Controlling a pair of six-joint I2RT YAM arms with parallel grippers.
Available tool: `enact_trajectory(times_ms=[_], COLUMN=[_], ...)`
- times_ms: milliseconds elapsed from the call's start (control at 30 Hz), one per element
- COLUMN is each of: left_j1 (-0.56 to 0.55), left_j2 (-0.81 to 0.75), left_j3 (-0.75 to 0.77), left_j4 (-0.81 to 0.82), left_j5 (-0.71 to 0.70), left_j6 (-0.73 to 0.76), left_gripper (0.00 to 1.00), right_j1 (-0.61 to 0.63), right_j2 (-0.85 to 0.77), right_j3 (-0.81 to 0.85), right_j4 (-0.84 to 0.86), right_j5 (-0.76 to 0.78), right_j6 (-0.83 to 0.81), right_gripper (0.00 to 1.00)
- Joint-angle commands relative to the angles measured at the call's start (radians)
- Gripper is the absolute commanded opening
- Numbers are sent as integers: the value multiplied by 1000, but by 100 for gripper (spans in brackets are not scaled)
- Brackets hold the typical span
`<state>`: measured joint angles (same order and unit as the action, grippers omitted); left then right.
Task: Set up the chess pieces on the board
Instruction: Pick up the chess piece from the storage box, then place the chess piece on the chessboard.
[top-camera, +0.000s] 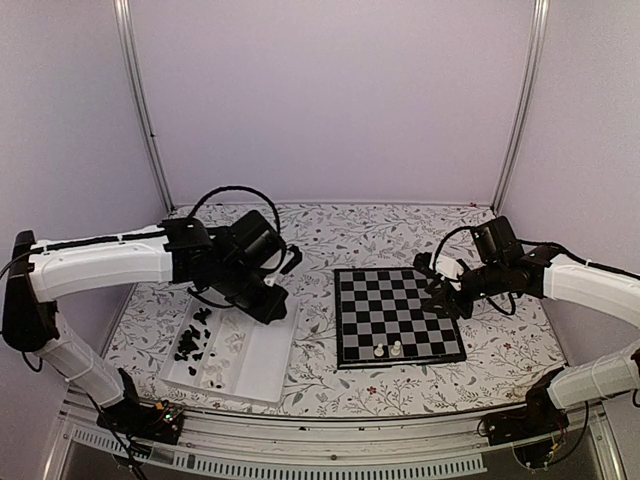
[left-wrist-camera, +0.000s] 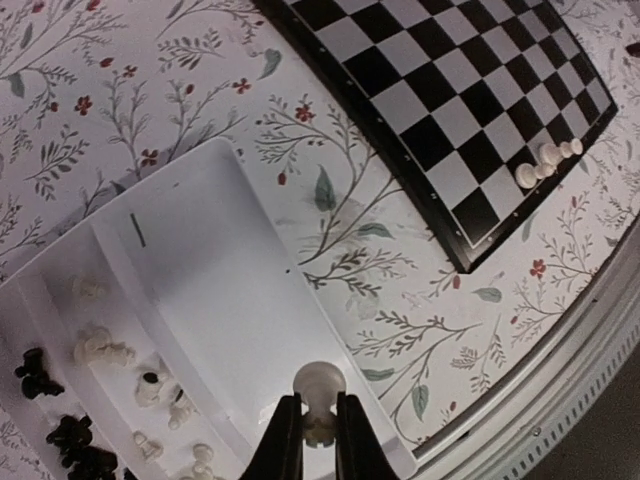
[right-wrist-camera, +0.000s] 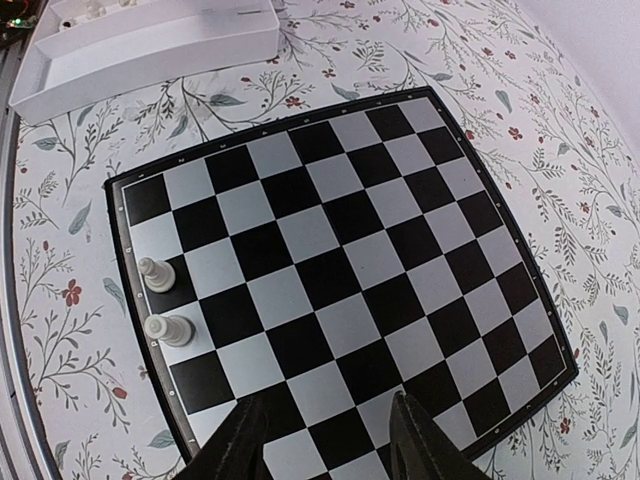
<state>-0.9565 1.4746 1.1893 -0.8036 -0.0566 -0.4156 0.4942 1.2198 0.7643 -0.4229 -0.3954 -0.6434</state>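
Note:
My left gripper (left-wrist-camera: 319, 425) is shut on a cream-white chess piece (left-wrist-camera: 319, 385) with a round head, held over the tray's bare compartment. In the top view this gripper (top-camera: 268, 300) hangs above the tray's far end. The board (top-camera: 395, 315) lies at centre right. Two white pieces (top-camera: 380, 351) (top-camera: 397, 349) stand on its near edge row, and the right wrist view shows them too (right-wrist-camera: 156, 272) (right-wrist-camera: 166, 328). My right gripper (right-wrist-camera: 325, 440) is open with nothing between its fingers, hovering over the board's (right-wrist-camera: 340, 260) right side (top-camera: 440, 295).
The white compartment tray (top-camera: 262, 365) sits left of the board, with black pieces (left-wrist-camera: 35, 375) in its left compartment and white pieces (left-wrist-camera: 100, 348) in its middle one. A flowered cloth (left-wrist-camera: 400, 300) covers the table. The metal front rail (left-wrist-camera: 590, 370) runs along the near edge.

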Motion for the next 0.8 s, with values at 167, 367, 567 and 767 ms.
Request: enact_trajectory(times_ms=[167,367,567,767], left_j1=[-172,-177,-180,-180], left_j2=[287,405,505,548], left_j3=[187,276,356,375], left_j4=[60,92,99,110], left_j5=[83,103,132,153], left_j6=[103,137,161,169], left_gripper=[11,12,12,12], right_j1=[-16,-17,-18,-18], right_j2=[8,12,11,15], right_j3=[-17,-19,-22,-22], right_j4=[28,34,36,36], right_j5=[38,54,65,60], right_j6=[6,1,-1,-5], right_gripper=[44,45,45,45])
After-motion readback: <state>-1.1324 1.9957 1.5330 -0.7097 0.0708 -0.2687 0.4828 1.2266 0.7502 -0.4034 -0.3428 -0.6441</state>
